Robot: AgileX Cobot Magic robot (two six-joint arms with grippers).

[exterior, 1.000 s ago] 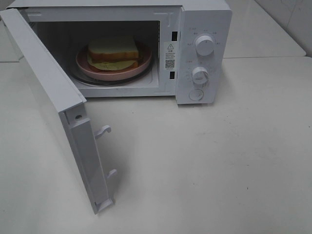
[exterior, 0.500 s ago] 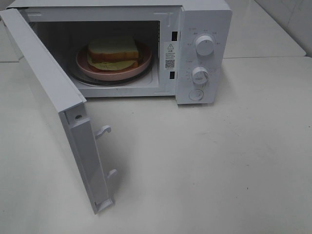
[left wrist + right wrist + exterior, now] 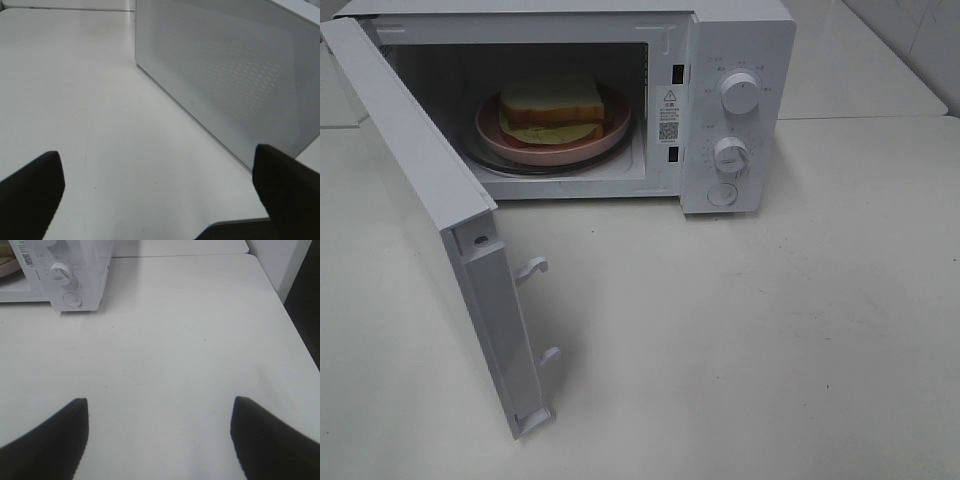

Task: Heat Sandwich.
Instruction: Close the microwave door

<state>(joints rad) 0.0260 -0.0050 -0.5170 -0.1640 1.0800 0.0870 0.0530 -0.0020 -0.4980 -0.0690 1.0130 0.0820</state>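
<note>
The sandwich (image 3: 553, 108), white bread with a yellow filling, lies on a round pink plate (image 3: 555, 146) inside the white microwave (image 3: 735, 40). The microwave's door (image 3: 440, 210) is swung wide open toward the front left. Neither gripper shows in the exterior high view. In the left wrist view my left gripper (image 3: 160, 192) is open, its dark fingers (image 3: 30, 192) far apart over bare table, with the door's perforated outer face (image 3: 235, 70) just ahead. My right gripper (image 3: 160, 437) is open too, empty, over the table in front of the microwave's knob panel (image 3: 62, 272).
Two knobs (image 3: 739, 92) and a round button (image 3: 721, 195) sit on the microwave's right panel. Door latch hooks (image 3: 532, 268) stick out from the door's edge. The white table (image 3: 770, 340) ends at an edge on the right (image 3: 295, 335).
</note>
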